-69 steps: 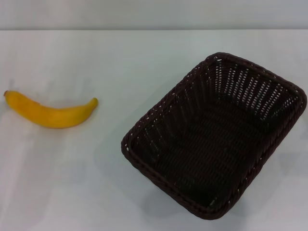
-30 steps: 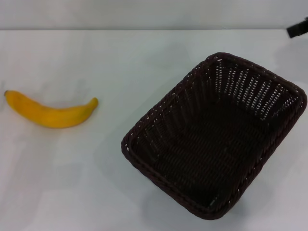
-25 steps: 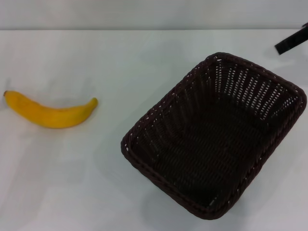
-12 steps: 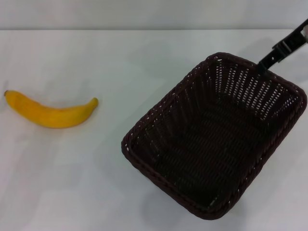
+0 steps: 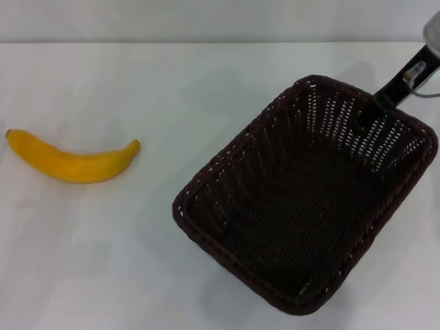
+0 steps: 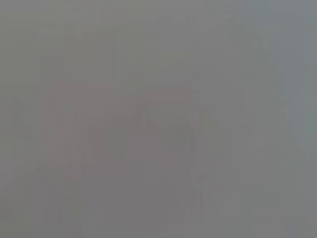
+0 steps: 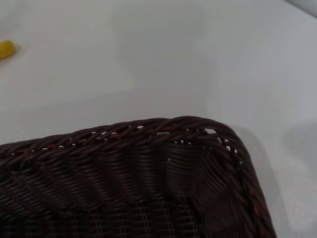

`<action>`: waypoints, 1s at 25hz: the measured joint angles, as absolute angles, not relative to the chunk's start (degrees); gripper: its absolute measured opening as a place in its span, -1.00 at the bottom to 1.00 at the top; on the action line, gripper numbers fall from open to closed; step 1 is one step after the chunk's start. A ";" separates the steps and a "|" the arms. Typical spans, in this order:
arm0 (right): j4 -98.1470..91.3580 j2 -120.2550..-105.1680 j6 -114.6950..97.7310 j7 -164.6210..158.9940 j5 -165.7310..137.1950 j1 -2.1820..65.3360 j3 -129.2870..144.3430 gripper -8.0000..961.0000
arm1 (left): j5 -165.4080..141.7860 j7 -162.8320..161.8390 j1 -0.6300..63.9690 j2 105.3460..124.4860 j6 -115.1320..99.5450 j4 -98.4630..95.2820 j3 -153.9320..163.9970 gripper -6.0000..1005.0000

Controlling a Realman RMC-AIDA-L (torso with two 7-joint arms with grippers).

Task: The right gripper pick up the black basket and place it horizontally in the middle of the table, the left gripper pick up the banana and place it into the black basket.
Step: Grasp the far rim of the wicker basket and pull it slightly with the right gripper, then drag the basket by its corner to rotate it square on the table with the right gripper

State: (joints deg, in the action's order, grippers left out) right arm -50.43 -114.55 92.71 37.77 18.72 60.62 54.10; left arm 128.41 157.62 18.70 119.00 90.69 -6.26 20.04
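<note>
The right gripper (image 5: pixel 377 104) has come down from the far right onto the black basket's far rim; whether its jaws are apart or together cannot be told. On the white bench (image 5: pixel 206 75), the banana (image 5: pixel 69 161) lies at the left. The black basket (image 5: pixel 309 192) sits skewed at the right, nothing inside it.

The banana (image 5: pixel 71 160) lies on the table (image 5: pixel 172 82), well left of the black basket (image 5: pixel 309 196).
</note>
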 joint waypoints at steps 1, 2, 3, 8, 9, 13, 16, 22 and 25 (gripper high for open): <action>-50.13 -114.70 92.58 37.68 18.72 60.79 54.47 0.33 | 128.41 157.62 18.70 119.00 90.70 -6.26 20.04 0.76; -49.74 -114.80 92.36 37.54 18.68 61.05 54.78 0.33 | 128.41 157.61 18.69 119.00 90.70 -6.26 20.03 0.76; -49.12 -114.85 92.16 37.38 18.65 61.38 54.98 0.33 | 128.41 157.61 18.66 119.00 90.70 -6.25 20.04 0.76; -44.66 -114.75 90.46 36.86 18.09 63.39 56.29 0.33 | 128.41 157.57 18.61 118.92 90.71 -6.24 19.98 0.76; -44.05 -114.74 90.30 37.00 17.95 63.68 56.75 0.29 | 128.41 157.55 18.61 118.88 90.71 -6.24 19.92 0.76; -42.59 -114.75 90.09 37.08 17.75 64.74 58.11 0.13 | 128.41 157.41 18.54 118.79 90.85 -6.79 19.74 0.76; -42.58 -114.75 90.18 36.78 17.70 65.13 58.10 0.01 | 128.56 157.14 18.17 118.69 90.88 -7.72 19.67 0.76; -42.30 -114.71 90.55 34.36 17.68 65.96 58.06 -0.39 | 128.99 157.00 17.31 118.54 90.92 -10.01 19.44 0.76; -42.45 -114.26 90.60 31.65 17.66 66.00 57.88 -0.58 | 129.62 156.51 16.43 118.64 91.38 -12.15 18.84 0.76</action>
